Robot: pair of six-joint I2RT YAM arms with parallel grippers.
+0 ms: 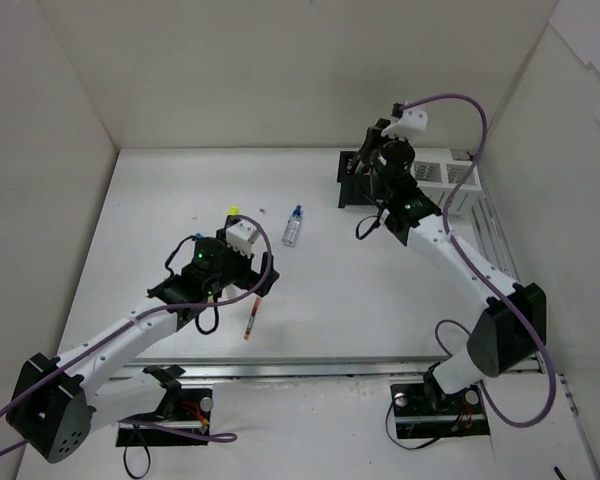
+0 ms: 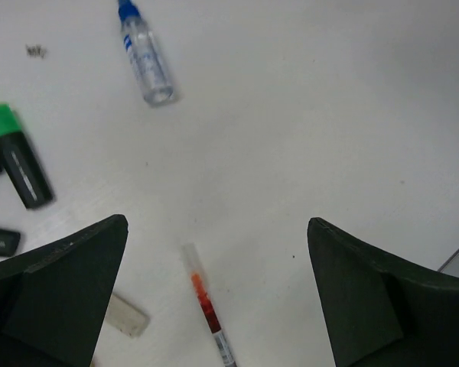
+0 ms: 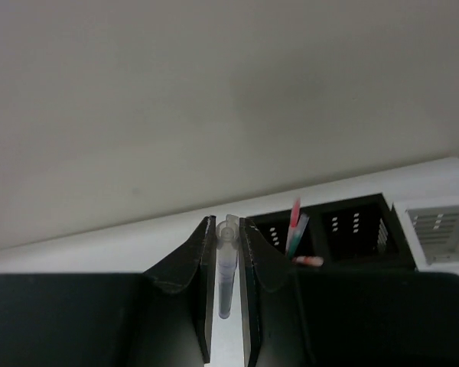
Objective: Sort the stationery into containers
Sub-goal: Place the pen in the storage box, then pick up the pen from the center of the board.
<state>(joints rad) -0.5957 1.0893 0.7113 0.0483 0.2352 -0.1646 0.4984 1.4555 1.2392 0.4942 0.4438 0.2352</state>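
My right gripper (image 3: 227,222) is shut on a thin clear pen (image 3: 226,275) with dark bluish ink. It hangs beside the black perforated organiser (image 3: 352,231), whose left compartment holds red and green pens (image 3: 296,223). In the top view this gripper (image 1: 372,170) is over the organiser (image 1: 348,196). My left gripper (image 2: 218,222) is open and empty above the table. An orange-red pen (image 2: 205,302) lies between its fingers, and a white eraser (image 2: 127,315) lies by the left finger. A green-capped highlighter (image 2: 19,157) and the clear blue-capped bottle (image 2: 145,57) lie further off.
A white perforated bin (image 3: 437,228) stands right of the organiser, and the white bins (image 1: 442,178) sit by the right wall. A yellow-capped highlighter (image 1: 234,212) lies beyond the left arm. The bottle (image 1: 293,226) and the orange-red pen (image 1: 250,322) lie mid-table. White walls enclose the table.
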